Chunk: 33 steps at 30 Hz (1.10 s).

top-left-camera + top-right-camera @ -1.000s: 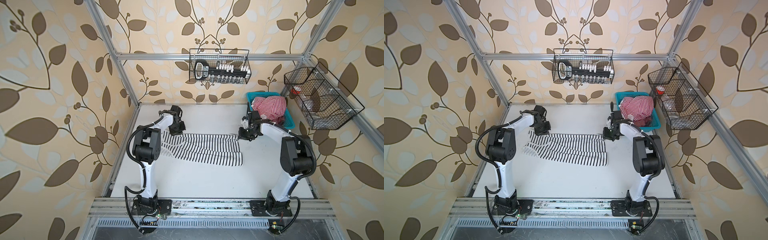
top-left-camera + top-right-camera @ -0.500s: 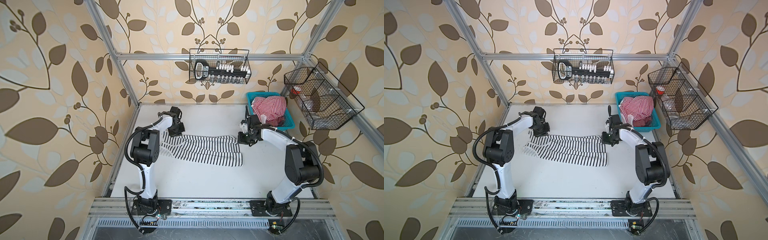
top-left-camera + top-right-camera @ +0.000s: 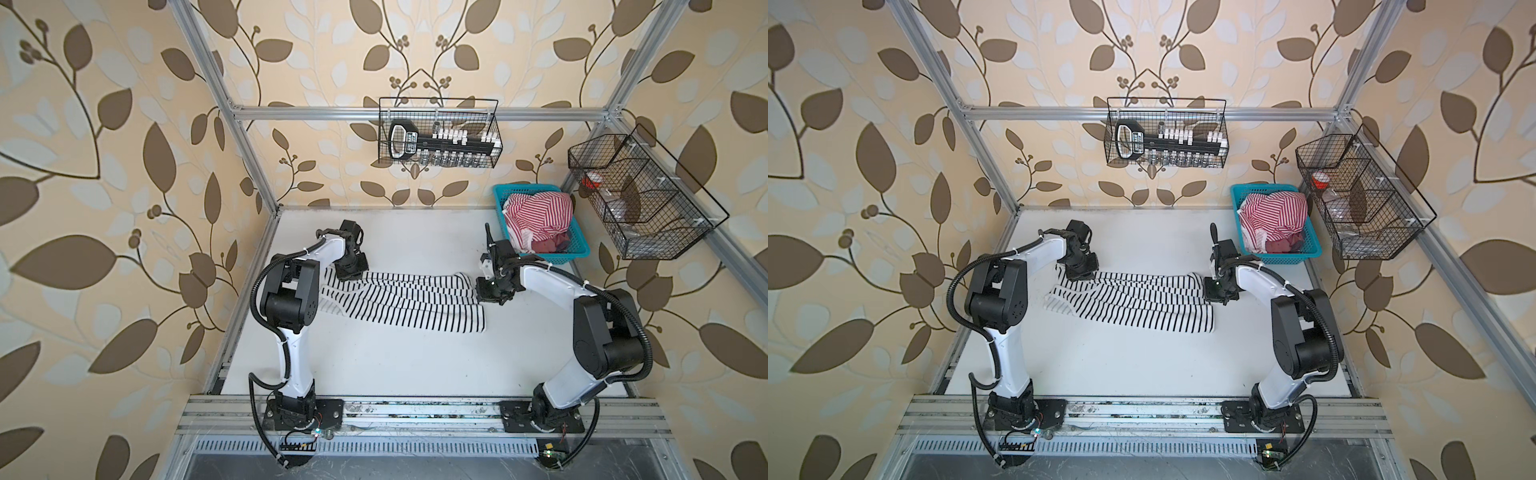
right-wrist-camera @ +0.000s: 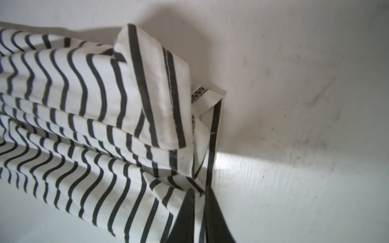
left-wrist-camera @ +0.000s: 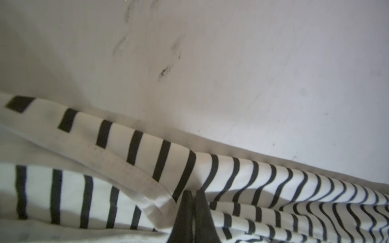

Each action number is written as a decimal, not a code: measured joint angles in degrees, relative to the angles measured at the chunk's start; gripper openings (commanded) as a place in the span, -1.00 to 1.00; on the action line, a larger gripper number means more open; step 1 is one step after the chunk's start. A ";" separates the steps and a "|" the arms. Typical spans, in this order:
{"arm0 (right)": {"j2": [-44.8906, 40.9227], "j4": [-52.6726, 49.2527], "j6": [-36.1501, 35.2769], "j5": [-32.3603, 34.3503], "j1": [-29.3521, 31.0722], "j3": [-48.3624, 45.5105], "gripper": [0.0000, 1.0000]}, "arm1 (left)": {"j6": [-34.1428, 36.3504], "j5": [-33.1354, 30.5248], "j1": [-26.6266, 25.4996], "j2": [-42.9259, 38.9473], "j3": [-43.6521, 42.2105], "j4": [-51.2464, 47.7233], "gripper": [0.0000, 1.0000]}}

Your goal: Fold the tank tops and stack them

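The black-striped tank top [image 3: 399,303] lies half folded mid-frame on the surface [image 3: 395,365], each end held: left claw [image 5: 193,194] shut tight, right claw [image 4: 199,191] nearly shut. The red-striped tank top [image 3: 536,216] sits crumpled in the basket [image 3: 573,253], upper right, not folded yet.

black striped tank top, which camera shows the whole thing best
Either top view: the black-striped tank top lies nearly whole there, stretched across the white table. The left wrist view catches only a folded edge up close, the right wrist view only the bunched hem corner.
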 measured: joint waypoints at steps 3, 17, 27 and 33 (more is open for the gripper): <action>0.00 -0.74 0.02 0.85 0.50 -0.02 -0.63 | 0.00 -0.24 0.00 -0.02 -0.26 -0.11 -0.92; 0.37 -1.99 0.83 1.81 1.62 7.13 -0.51 | -0.59 -0.87 -0.02 -4.13 -0.13 -4.81 -0.20; 10.51 -0.94 0.85 -0.48 6.99 19.39 -0.64 | -3.37 0.94 -4.04 -4.90 7.67 -3.23 -0.51; 13.94 -0.04 0.85 -2.40 8.63 18.80 -0.66 | -4.37 3.58 -5.27 0.00 6.82 -2.43 -0.65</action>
